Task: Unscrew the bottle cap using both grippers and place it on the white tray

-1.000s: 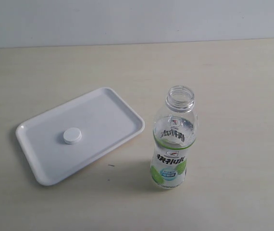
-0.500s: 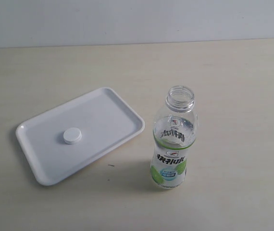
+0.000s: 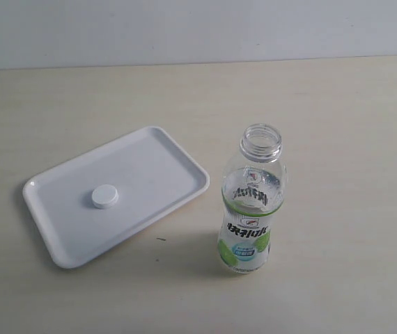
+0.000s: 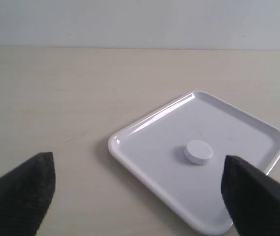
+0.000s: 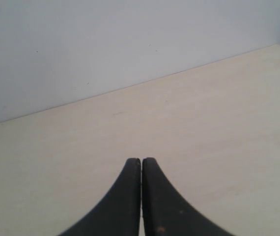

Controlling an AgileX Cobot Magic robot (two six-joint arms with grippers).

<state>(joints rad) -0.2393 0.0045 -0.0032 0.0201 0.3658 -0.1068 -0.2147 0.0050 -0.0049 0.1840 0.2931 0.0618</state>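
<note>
Bottle cap lies on white tray; left jaws spread, right jaws pressed together, both partly cropped.

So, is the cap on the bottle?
No, the cap lies on the tray, and the bottle stands beside it with its neck open.

Lab-like setup — plain tabletop, blank wall

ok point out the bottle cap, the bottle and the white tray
bottle cap [image 3: 105, 196]: exterior view, centre of its flat top
bottle [image 3: 248, 224]: exterior view, on its green-and-white label
white tray [image 3: 151, 165]: exterior view, bare floor right of the cap
</note>
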